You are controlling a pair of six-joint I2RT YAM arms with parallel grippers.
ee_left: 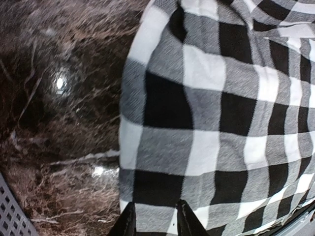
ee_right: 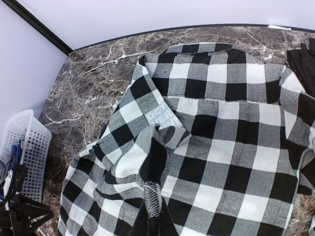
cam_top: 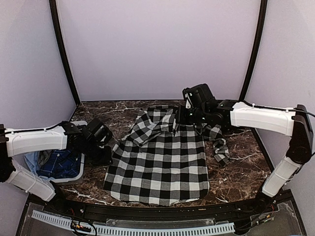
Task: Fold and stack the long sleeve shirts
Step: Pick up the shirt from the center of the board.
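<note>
A black-and-white check long sleeve shirt [cam_top: 160, 162] lies spread on the dark marble table [cam_top: 246, 162], with one sleeve [cam_top: 221, 147] trailing to the right. My right gripper [cam_top: 180, 118] is at the shirt's far end. In the right wrist view it [ee_right: 156, 221] is shut on a raised fold of the cloth [ee_right: 147, 162], next to a band with white letters [ee_right: 160, 117]. My left gripper [cam_top: 105, 155] is at the shirt's left edge. In the left wrist view its fingers [ee_left: 129, 222] stand apart just over the cloth [ee_left: 206, 113].
A white perforated basket [cam_top: 74, 178] holding blue cloth [cam_top: 59, 164] sits at the near left, under my left arm. It also shows in the right wrist view [ee_right: 24, 147] and the left wrist view [ee_left: 10, 211]. Walls close in the back and sides.
</note>
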